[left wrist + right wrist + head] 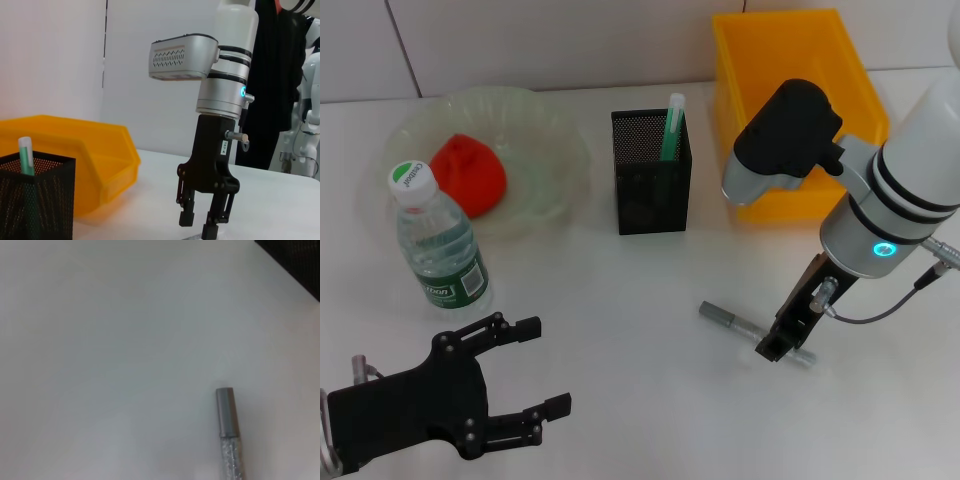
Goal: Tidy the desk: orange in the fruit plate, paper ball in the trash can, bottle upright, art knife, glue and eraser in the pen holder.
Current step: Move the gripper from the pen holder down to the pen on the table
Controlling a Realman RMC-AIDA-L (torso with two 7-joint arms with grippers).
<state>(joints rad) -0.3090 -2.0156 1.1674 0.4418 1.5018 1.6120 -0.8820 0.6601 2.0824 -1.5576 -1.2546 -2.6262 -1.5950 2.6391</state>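
The silver art knife (pixel 732 320) lies flat on the white desk. My right gripper (pixel 780 347) points down over its right end, open, with a finger on either side (pixel 199 227). The right wrist view shows the knife's capped end (pixel 227 412). The orange (pixel 468 172) rests in the pale green fruit plate (pixel 560 130). The bottle (pixel 438 240) stands upright in front of the plate. A green glue stick (pixel 671 128) stands in the black mesh pen holder (pixel 652 190). Low at the near left, my left gripper (pixel 545 368) hangs open and holds nothing. Paper ball and eraser are out of view.
A yellow bin (pixel 725 80) stands at the back right, just behind my right arm, and also shows in the left wrist view (pixel 75 150). Bare white desk lies between the pen holder and the knife.
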